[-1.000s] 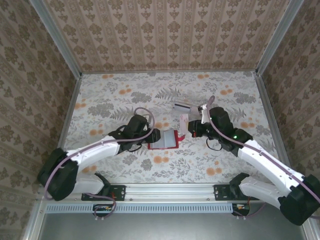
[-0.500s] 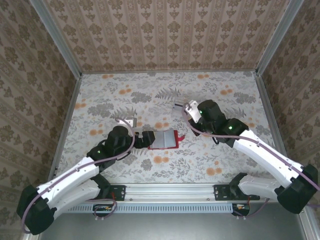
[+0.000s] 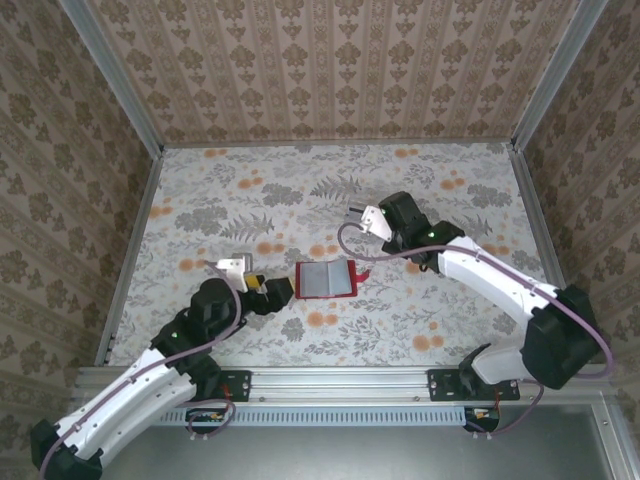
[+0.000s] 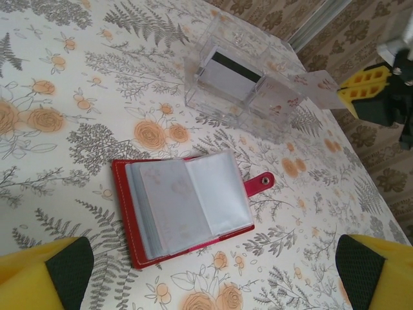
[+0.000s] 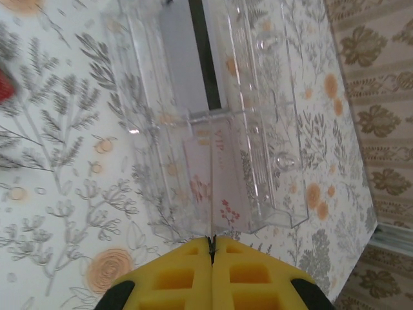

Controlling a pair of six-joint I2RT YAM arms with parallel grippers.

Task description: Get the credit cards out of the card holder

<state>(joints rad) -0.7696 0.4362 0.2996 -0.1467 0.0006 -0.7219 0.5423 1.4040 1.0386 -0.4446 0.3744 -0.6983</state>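
Observation:
The red card holder [image 4: 184,206] lies open on the floral table, its grey-blue pocket pages up and its red tab [image 4: 261,183] to the right. My left gripper [image 4: 213,270] hovers open just short of it, with nothing between its fingers. My right gripper [image 5: 211,241] is shut on the edge of a pale pinkish credit card [image 5: 219,174], which is held above a clear plastic tray [image 5: 139,129]. A second credit card [image 5: 187,64], with a dark stripe, lies in the tray's far compartment. From above, the holder [image 3: 325,281] sits between both arms.
The clear tray [image 4: 284,113] stands just behind the holder, towards the back right. Patterned walls enclose the table on three sides, and a metal rail [image 3: 340,382] runs along the near edge. Floral tabletop stretches to the left of the holder.
My left gripper opened and drew back from the holder towards the near left. My right gripper carried the pale card from beside the holder to the clear tray.

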